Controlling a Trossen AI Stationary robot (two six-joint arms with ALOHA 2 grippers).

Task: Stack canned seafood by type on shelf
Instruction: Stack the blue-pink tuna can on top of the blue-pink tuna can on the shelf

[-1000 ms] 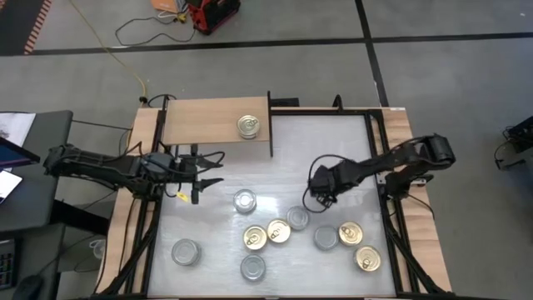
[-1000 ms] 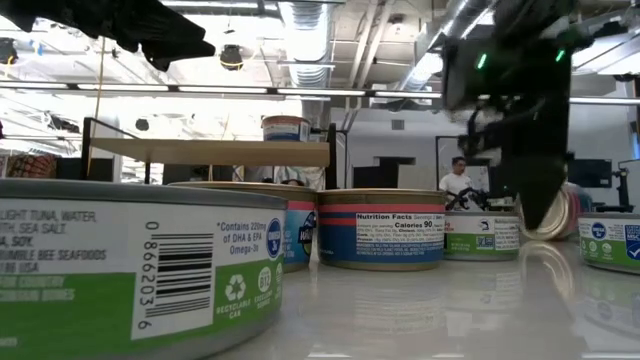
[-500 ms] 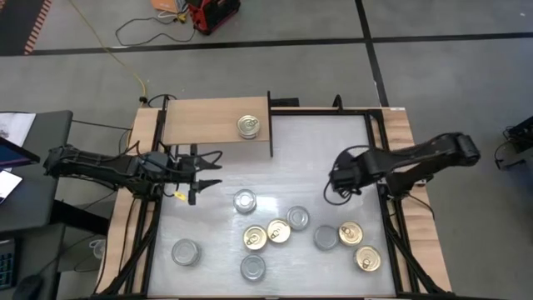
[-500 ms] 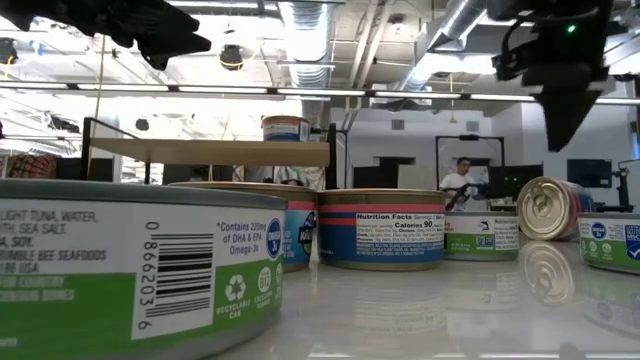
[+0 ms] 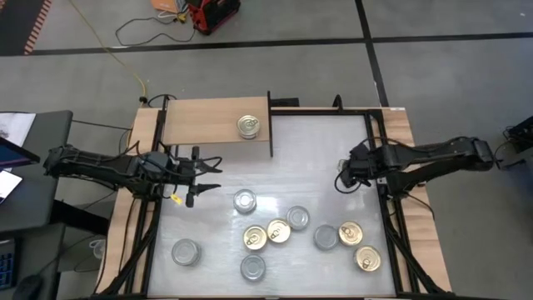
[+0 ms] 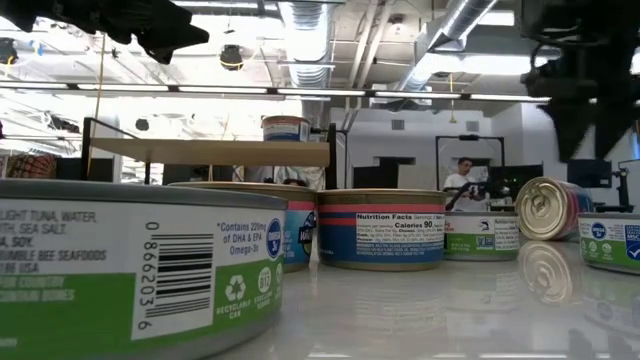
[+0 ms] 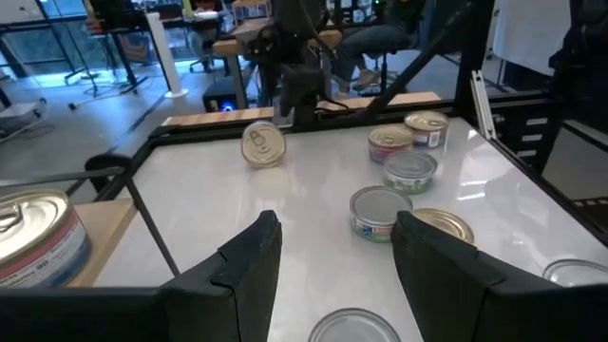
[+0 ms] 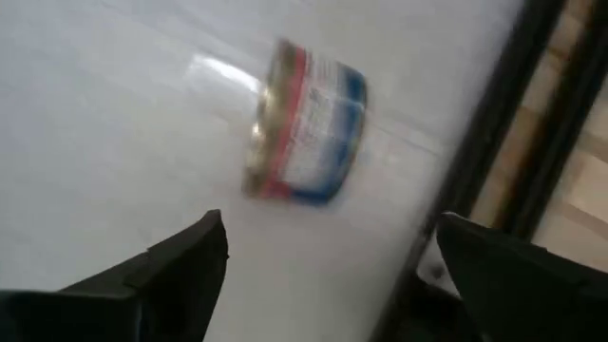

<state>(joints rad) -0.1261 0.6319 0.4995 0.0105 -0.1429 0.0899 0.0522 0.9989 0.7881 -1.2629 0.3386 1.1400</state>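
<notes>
The shelf [image 5: 208, 122] is a light wood board with a dark upright panel [image 5: 269, 125], at the table's far left. One gold-lidded tin [image 5: 248, 126] stands on it. Several gold-lidded and silver-lidded tins stand on the white table, among them a silver one [image 5: 244, 201] and a gold one [image 5: 255, 238]. One tin [image 8: 304, 123] rests on its curved side near the right edge; it also shows in the low view [image 6: 545, 208]. My right gripper [image 8: 332, 285] is open and empty above it. My left gripper [image 7: 332, 247] is open and empty at the table's left, above the table.
A black frame rail [image 5: 375, 158] runs along the table's right edge close to my right gripper [image 5: 344, 177]. The cluster of tins [image 5: 297, 218] fills the near middle. A silver tin [image 5: 185, 252] stands apart at the near left. A person [image 6: 461, 182] sits in the room behind.
My right gripper has risen and drawn back toward the table's right edge, away from the tin on its side, which it stood beside a second ago. That tin stays on its curved side on the table.
</notes>
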